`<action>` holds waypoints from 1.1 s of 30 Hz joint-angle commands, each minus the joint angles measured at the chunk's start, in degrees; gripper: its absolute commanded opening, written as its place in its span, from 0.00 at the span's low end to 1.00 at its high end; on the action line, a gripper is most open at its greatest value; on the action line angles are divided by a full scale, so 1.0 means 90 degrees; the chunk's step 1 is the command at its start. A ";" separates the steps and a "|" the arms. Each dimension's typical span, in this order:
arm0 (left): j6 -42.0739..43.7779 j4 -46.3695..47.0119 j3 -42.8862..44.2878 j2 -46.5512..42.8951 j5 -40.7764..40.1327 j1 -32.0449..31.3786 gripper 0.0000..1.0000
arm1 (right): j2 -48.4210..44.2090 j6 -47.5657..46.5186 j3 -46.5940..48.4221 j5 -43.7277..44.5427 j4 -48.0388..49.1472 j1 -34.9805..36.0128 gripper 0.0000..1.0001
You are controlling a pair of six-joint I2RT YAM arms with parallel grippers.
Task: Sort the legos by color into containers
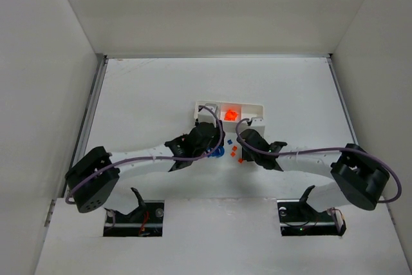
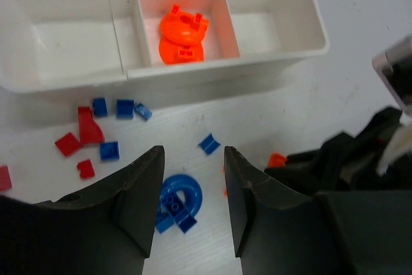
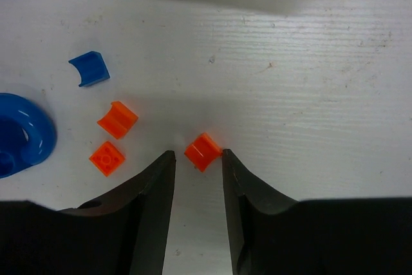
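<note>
Black fingers of the right gripper (image 3: 197, 167) stand a little apart, clamped on nothing. One orange brick (image 3: 203, 151) lies on the table (image 3: 309, 62) just at their tips, touching the finger on that view's right and apart from the other. Two more orange bricks (image 3: 118, 119) lie near it, to that view's left, making three loose.

The left gripper (image 2: 193, 159) stands wider apart and holds nothing. A blue ring (image 2: 187, 188) lies on the table between its fingers, with two small blue bricks (image 2: 185, 222) against it. Beyond, five loose blue pieces (image 2: 109, 151) and four red pieces (image 2: 67, 143) are scattered just before the tray (image 2: 309, 4). Of its three compartments, the middle one holds a heap of orange pieces (image 2: 181, 33), too bunched to count.
</note>
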 commanded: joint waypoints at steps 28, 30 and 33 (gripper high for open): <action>-0.0660 0.0222 -0.1316 -0.0283 -0.0575 -0.2313 0.44 | 0.0193 -0.0586 0.2060 -0.0217 0.0345 -0.0743 0.20; -0.0621 0.0339 -0.1345 -0.0176 -0.0575 -0.2391 0.44 | 0.0592 -0.0655 0.2489 -0.0256 0.0413 -0.0841 0.20; -0.0582 0.0515 -0.1346 0.0000 -0.0575 -0.2441 0.44 | 0.1170 -0.0723 0.2960 -0.0266 0.0433 -0.0978 0.20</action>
